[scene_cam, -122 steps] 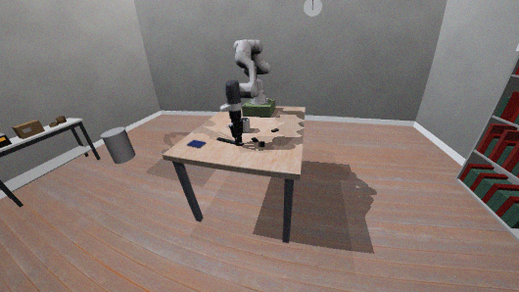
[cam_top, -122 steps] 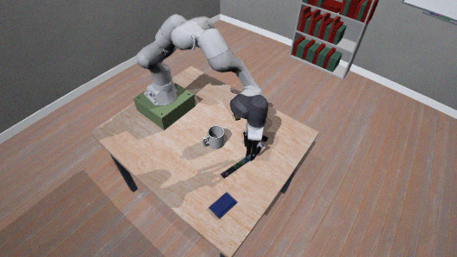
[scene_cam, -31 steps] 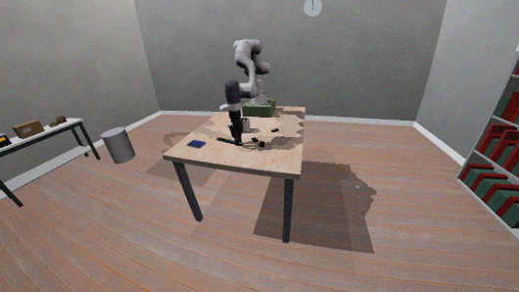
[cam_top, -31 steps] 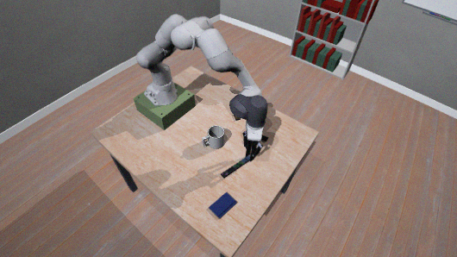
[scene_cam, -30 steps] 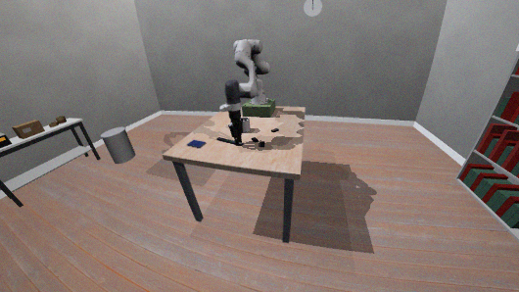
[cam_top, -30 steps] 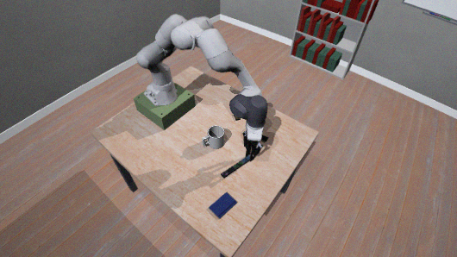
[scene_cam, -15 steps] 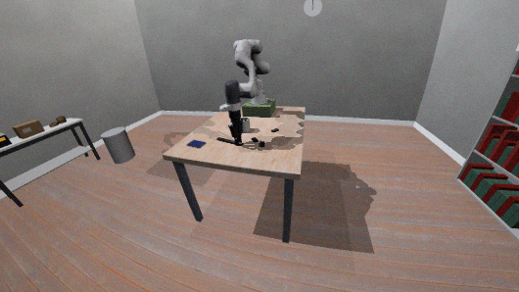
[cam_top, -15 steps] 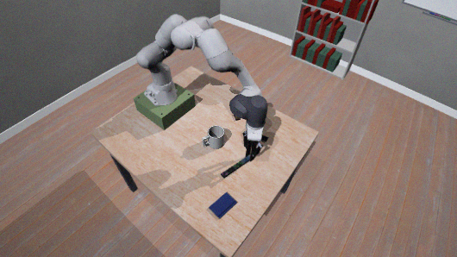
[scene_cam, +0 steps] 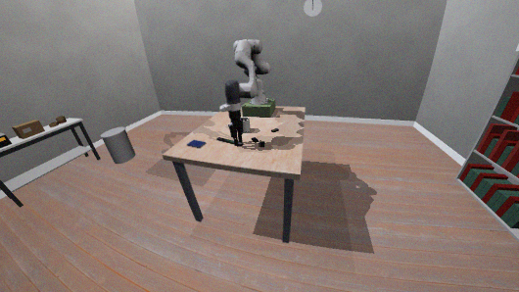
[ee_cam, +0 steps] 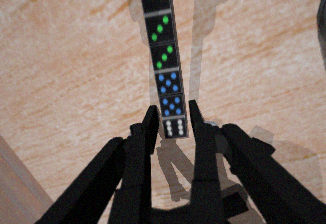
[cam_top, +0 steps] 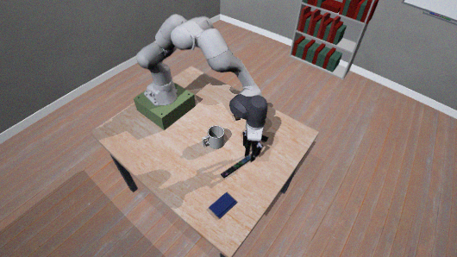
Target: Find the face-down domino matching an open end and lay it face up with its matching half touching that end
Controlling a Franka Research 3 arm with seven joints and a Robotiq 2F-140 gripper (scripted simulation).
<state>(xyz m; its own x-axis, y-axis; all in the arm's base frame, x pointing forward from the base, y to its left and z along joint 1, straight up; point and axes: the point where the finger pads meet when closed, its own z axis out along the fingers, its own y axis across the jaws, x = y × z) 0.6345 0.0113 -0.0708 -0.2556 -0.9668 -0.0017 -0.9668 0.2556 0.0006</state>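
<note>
gripper (ee_cam: 174, 117) low over the table (cam_top: 142, 153) at the near end of the domino line (ee_cam: 166, 65) — fingers parted a little, flanking the white-pip end domino (ee_cam: 174, 127) with a gap on each side, gripping nothing. line straight: green, blue, white halves. mug (cam_top: 215, 137) nearby.

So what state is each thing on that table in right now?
Hand: fingers open, either side of the nearest domino, gripping nothing.
Nearest domino: flat, face up, blue half against the line's blue end.
Domino line: flat, face up, straight.
Mug: upright.
Blue book: flat, closed.
</note>
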